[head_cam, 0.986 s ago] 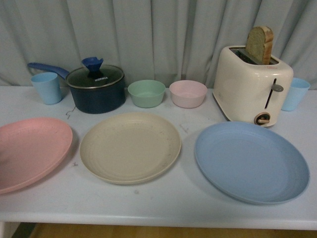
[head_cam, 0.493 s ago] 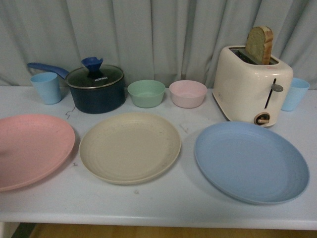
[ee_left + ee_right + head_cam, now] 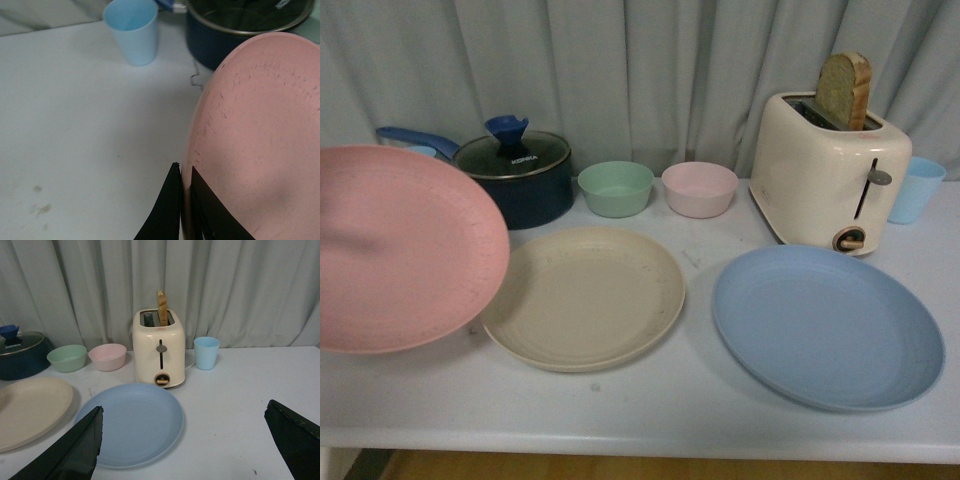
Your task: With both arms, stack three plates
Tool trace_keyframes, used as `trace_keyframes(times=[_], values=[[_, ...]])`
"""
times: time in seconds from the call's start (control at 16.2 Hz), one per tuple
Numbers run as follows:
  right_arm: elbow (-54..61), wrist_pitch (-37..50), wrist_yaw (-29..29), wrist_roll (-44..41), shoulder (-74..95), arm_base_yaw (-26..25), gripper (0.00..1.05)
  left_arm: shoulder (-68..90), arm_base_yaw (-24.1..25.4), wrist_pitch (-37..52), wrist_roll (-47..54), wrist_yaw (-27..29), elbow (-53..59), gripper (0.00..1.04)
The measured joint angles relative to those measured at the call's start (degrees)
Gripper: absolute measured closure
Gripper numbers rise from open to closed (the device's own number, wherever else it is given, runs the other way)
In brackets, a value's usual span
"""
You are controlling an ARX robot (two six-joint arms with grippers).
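Observation:
The pink plate (image 3: 405, 250) is lifted and tilted at the left, its right edge over the left rim of the beige plate (image 3: 585, 295). My left gripper (image 3: 184, 175) is shut on the pink plate's rim (image 3: 260, 140); the gripper itself is out of the front view. The beige plate lies flat in the middle of the table and shows in the right wrist view (image 3: 30, 410). The blue plate (image 3: 825, 325) lies flat at the right. My right gripper (image 3: 184, 415) is open and empty, hanging back above the table beside the blue plate (image 3: 132, 422).
Along the back stand a dark blue pot with a glass lid (image 3: 515, 175), a green bowl (image 3: 615, 188), a pink bowl (image 3: 700, 188), a cream toaster with bread (image 3: 830, 170) and a light blue cup (image 3: 918, 188). Another blue cup (image 3: 132, 30) stands left of the pot. A curtain hangs behind.
The pink plate has risen off the table, tilted up and moved right towards the beige plate; it now hides the left blue cup in the front view. The other plates have not moved.

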State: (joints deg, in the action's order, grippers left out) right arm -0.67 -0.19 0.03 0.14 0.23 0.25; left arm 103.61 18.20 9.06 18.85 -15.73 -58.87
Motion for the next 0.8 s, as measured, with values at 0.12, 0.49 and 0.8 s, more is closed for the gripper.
trace_keyframes(times=[0.12,0.49,0.8], values=[[0.0,0.0,0.0,0.0,0.0,0.0,0.06,-0.2,-4.3,0.2,-1.5,-0.5,0.2,1.02],[0.0,0.0,0.0,0.0,0.0,0.0,0.06,5.2,-15.6,3.9,-12.6,-1.3,-4.6,1.02],[0.0,0.0,0.0,0.0,0.0,0.0,0.06,10.7,-19.3,6.6,-18.9,-0.5,-6.3,1.02]])
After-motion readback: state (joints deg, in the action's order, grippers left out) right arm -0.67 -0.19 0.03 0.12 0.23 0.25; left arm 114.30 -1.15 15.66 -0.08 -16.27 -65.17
